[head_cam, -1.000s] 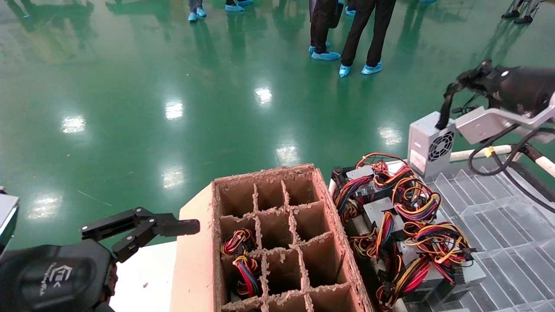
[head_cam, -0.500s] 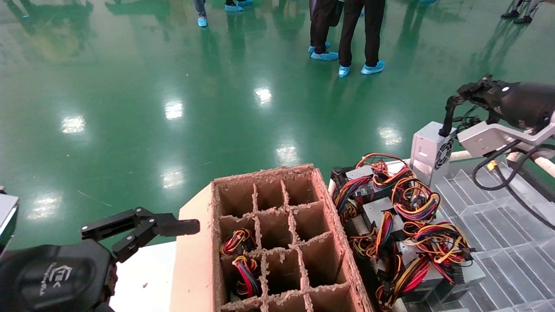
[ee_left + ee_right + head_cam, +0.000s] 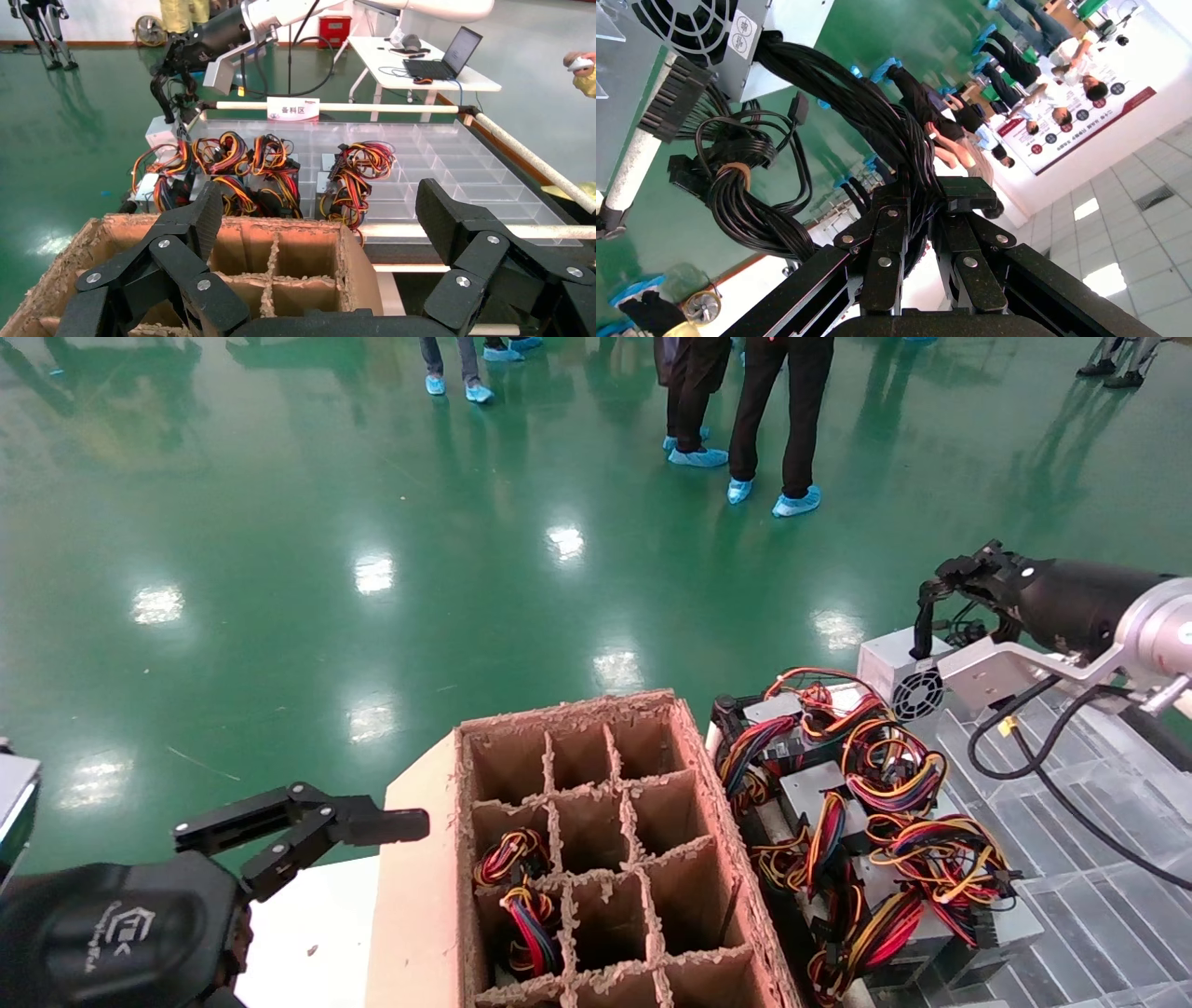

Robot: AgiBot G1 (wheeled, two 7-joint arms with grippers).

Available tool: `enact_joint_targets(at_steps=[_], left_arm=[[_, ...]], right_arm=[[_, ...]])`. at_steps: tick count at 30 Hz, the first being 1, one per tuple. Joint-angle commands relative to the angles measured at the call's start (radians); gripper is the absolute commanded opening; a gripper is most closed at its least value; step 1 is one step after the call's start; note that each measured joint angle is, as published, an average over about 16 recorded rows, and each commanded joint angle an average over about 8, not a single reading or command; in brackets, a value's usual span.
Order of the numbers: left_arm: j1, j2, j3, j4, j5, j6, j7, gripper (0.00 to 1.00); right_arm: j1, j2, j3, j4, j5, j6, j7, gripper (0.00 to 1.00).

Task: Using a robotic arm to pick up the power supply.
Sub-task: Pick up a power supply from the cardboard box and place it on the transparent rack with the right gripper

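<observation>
Right wrist view: the right end effector [image 3: 921, 203] pinches the black cable bundle [image 3: 877, 126] of the power supply [image 3: 899, 674]; head view: the left end effector [image 3: 320, 217], spread, hovers beside the cardboard box [image 3: 596, 859].

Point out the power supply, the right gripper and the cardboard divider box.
power supply [image 3: 896, 665]: head view, on its grey top face beside the fan grille.
right gripper [image 3: 921, 202]: right wrist view, between fingertips clamping the black cable bundle.
cardboard divider box [image 3: 421, 896]: head view, on its outer left wall.

Bright, even overhead light; the glossy green floor [image 3: 372, 523] throws white glare spots across the frame's middle, and the pictures are sharp throughout.
</observation>
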Motion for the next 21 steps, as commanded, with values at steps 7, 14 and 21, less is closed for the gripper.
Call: enact_joint_targets(at_steps=[7, 14, 21], left_arm=[[0.000, 0.000, 0.000, 0.000, 0.000, 0.000, 0.000, 1.00], [0.000, 0.000, 0.000, 0.000, 0.000, 0.000, 0.000, 1.00], [0.000, 0.000, 0.000, 0.000, 0.000, 0.000, 0.000, 1.00]], right_arm=[[-0.031, 0.027, -0.004, -0.007, 0.041, 0.015, -0.036, 0.00], [-0.055, 0.096, 0.000, 0.022, 0.096, 0.009, -0.073, 0.00], [-0.081, 0.146, 0.007, 0.031, 0.148, 0.017, -0.103, 0.00]])
